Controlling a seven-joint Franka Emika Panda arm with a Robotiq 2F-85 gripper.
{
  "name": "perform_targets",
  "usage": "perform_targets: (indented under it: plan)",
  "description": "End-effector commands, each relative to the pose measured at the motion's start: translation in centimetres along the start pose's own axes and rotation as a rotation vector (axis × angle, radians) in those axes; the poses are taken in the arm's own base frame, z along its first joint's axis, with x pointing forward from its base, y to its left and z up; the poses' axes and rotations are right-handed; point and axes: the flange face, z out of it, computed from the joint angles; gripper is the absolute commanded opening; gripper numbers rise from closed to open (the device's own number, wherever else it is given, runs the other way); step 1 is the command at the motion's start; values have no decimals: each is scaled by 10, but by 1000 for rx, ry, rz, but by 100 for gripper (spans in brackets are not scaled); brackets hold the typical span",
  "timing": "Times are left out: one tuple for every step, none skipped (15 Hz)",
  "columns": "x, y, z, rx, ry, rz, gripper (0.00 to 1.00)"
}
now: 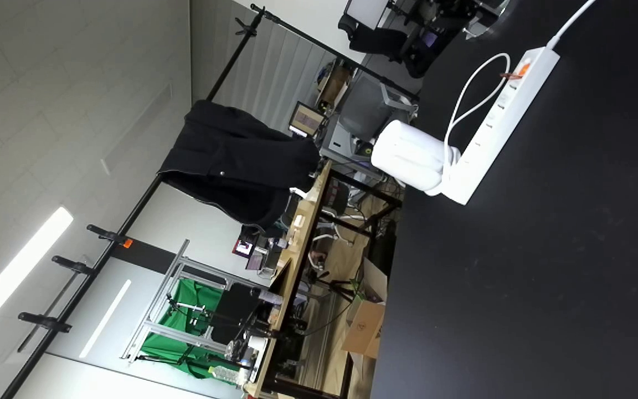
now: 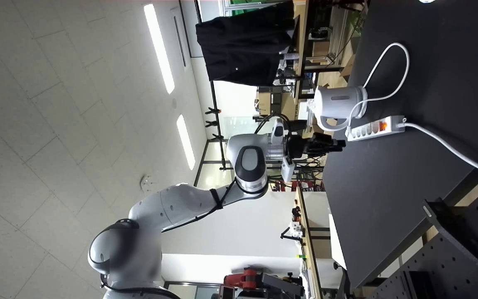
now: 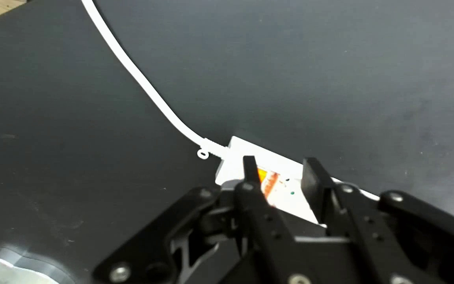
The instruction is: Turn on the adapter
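"On the table [image 2: 380,187], beside the kettle [image 2: 342,103], how does the strip [image 1: 496,130] look?"
"Long, white, with a row of sockets [image 2: 362,131], an orange switch [image 2: 383,126] near its cord [image 3: 144,83]."
"And the gripper [image 3: 279,163]?"
"Its jaws stand apart."

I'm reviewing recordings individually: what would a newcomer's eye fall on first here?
Likely the white power strip with its orange switch, beside a kettle on the black table. In the wrist view, the open gripper overlaps the strip. In the background, a black garment hangs from a pole.
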Motion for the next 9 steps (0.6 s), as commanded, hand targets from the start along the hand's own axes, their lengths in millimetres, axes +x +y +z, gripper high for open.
perform_targets:
  plan:
    - [-24,8,-14,-53,18,8,67]
    - [-29,11,-16,-75,20,11,73]
    - [-13,7,-5,-51,0,-14,55]
    - [-17,9,-6,-64,1,-13,62]
    - [-20,10,-8,-68,1,-13,69]
    - [-22,11,-9,-69,2,-12,73]
    - [-22,11,-10,-69,3,-12,74]
    - [-22,10,-10,-69,3,-11,74]
    - [-22,10,-10,-69,3,-11,74]
